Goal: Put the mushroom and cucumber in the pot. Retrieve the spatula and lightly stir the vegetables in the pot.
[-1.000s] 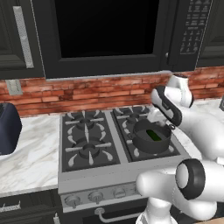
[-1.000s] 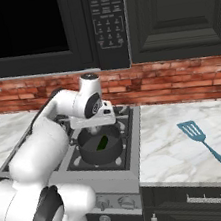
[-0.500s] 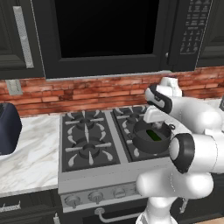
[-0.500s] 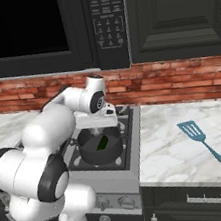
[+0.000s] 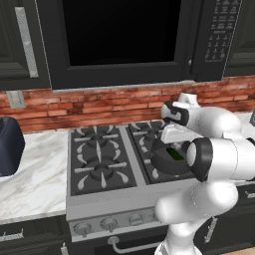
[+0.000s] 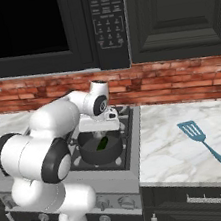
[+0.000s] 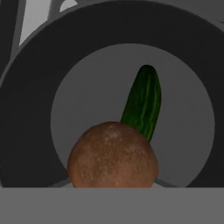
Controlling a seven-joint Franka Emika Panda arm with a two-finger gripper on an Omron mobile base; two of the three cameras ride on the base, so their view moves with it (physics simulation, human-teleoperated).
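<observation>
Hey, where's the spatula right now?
In the right base view the spatula lies flat on the marble counter, right of the stove and apart from the pot.

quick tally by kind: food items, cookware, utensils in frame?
Food items: 2 (mushroom, cucumber)
Cookware: 1 (pot)
Utensils: 1 (spatula, on the counter right of the stove)
Total: 4

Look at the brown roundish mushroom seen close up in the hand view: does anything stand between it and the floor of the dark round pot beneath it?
Nothing visible blocks it. The mushroom hangs above the open pot; the green cucumber already lies inside on the floor, leaving bare floor beside it.
</observation>
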